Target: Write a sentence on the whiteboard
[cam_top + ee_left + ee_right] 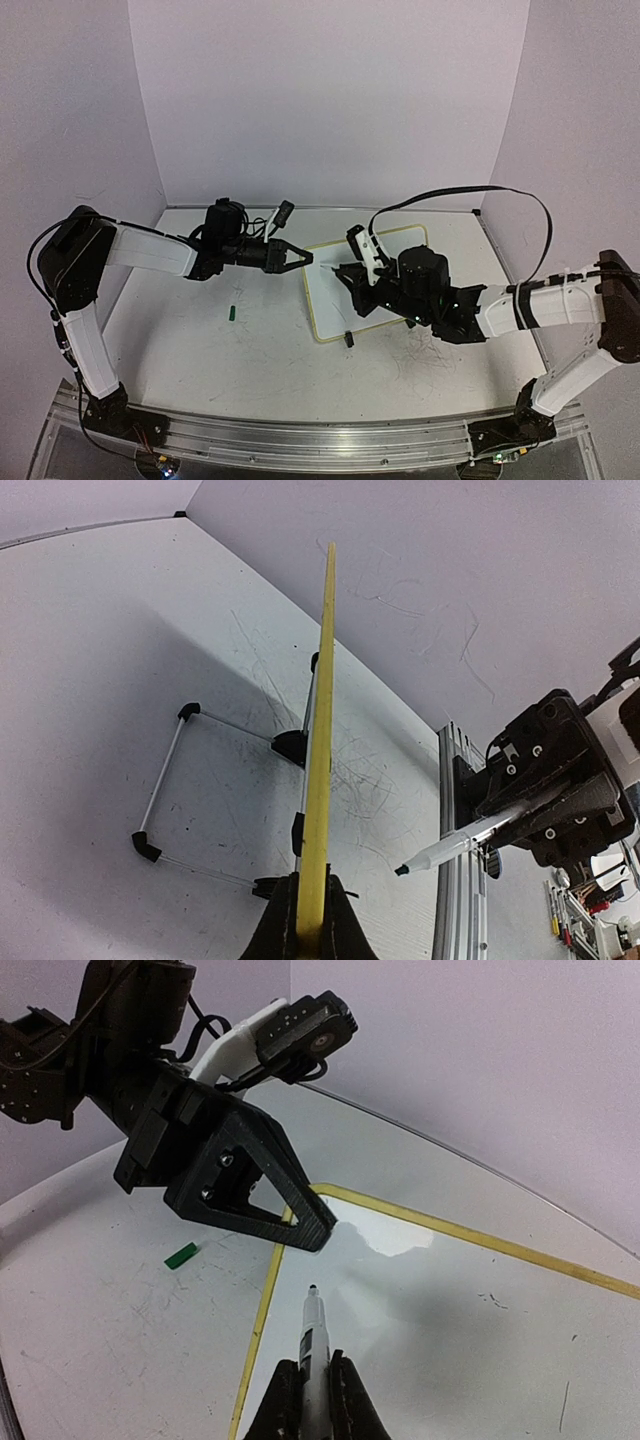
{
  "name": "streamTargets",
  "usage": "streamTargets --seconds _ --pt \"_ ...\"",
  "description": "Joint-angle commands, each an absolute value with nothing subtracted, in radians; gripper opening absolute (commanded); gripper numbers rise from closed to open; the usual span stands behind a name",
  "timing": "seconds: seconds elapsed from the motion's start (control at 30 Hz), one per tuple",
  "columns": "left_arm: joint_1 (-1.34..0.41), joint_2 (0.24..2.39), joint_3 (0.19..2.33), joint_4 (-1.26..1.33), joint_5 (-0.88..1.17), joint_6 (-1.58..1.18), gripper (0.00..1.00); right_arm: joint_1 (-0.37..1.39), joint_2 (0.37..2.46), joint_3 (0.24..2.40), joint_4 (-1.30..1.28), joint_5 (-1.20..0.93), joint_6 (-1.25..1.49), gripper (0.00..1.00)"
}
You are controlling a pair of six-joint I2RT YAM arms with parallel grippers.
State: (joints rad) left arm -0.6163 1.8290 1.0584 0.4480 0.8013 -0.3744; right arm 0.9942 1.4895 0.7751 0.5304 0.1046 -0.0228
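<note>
While the left gripper [303,258] clamps the pale-yellow frame of the whiteboard [330,305] between its jaws, right gripper [310,1400] closed tight on a marker [312,1328], tip ahead of those jaws over the board, contact unclear, barrel print blurred, faint board specks illegible, green cap [231,312] well apart.

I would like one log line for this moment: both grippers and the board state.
left gripper: shut on whiteboard edge | right gripper: shut on marker, uncapped | board: no words visible | green cap: on table
</note>
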Motion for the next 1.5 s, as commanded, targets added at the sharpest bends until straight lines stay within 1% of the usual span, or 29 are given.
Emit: streamTargets --seconds 0.0,0.43,1.0,1.47 --pt "-0.61 1.804 1.083 0.446 0.782 -0.395 0.0 1.007 1.526 0.846 0.561 0.159 -0.033 0.0" --pt "-0.609 1.801 1.085 0.446 0.784 -0.397 0.0 1.011 1.576 0.873 0.579 0.192 -0.04 0.0" --pt "-0.609 1.796 1.085 0.446 0.787 -0.399 0.0 1.021 1.601 0.875 0.606 0.167 -0.049 0.0" --pt "-0.611 1.793 1.083 0.446 0.788 -0.399 0.0 1.021 1.621 0.881 0.605 0.224 -0.038 0.0"
